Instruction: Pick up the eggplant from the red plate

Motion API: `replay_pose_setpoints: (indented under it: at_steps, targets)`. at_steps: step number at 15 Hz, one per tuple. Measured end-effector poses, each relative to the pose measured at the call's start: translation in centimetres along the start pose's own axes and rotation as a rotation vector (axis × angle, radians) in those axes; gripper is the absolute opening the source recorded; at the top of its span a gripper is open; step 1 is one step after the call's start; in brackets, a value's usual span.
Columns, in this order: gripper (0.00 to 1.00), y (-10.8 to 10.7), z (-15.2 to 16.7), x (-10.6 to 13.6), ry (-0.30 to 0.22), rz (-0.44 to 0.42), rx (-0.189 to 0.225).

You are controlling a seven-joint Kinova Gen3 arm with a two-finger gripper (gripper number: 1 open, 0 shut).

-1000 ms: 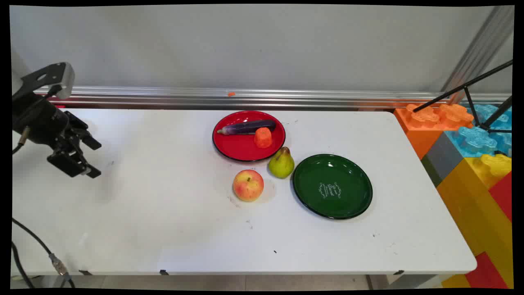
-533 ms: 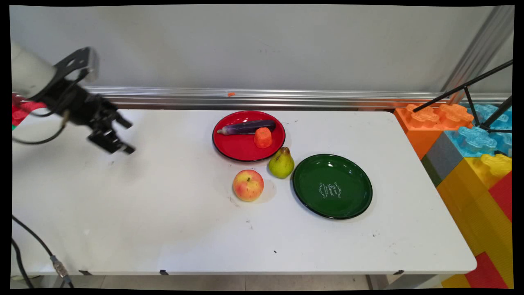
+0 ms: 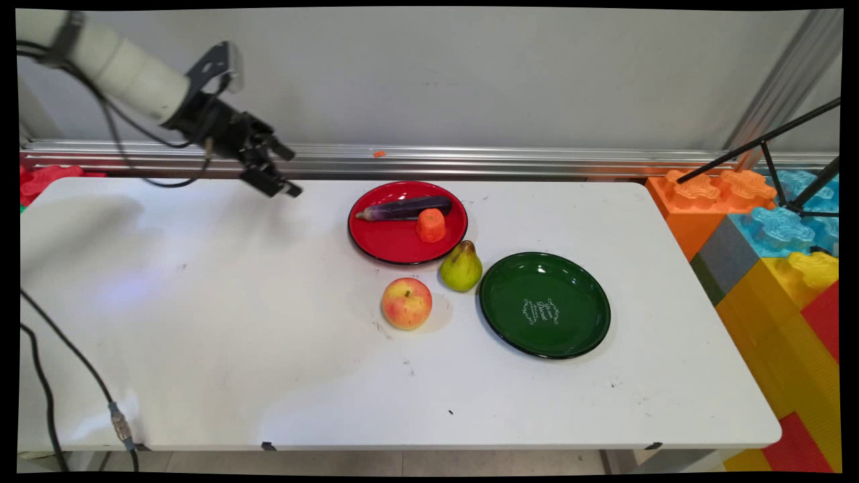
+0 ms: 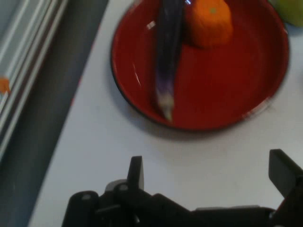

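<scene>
My gripper [image 3: 287, 173] hangs open and empty above the table's far side, a little left of the red plate [image 3: 382, 243]. On that plate lie a purple eggplant [image 3: 406, 208] and a small orange fruit [image 3: 431, 225]. The hand view looks down on the red plate [image 4: 222, 104] with the eggplant [image 4: 168, 56] and the orange fruit [image 4: 208, 21], beyond my gripper [image 4: 208, 170]. A green-yellow pear [image 3: 461, 267] stands just in front of the plate, and a red-yellow apple [image 3: 407, 303] lies nearer still.
A green plate [image 3: 545, 305] with nothing on it sits right of the pear. Large coloured toy blocks [image 3: 772, 248] stand off the table's right end, with a black tripod [image 3: 785, 168] over them. A metal rail [image 3: 470, 161] runs along the wall. Cables hang at the left.
The arm has swung from the table's left edge to the far side and to the right, toward the red plate. Its gripper has stayed open. Nothing on the table has moved.
</scene>
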Motion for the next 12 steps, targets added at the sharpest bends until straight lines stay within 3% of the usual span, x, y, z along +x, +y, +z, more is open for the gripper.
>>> replay_pose_setpoints:
  at_steps: [6,12]
  targets:
    - [1.0,-4.7,6.7,2.5,0.068,0.077,-0.064]
    - [1.0,-6.8,11.8,3.3,0.094,0.144,-0.127]
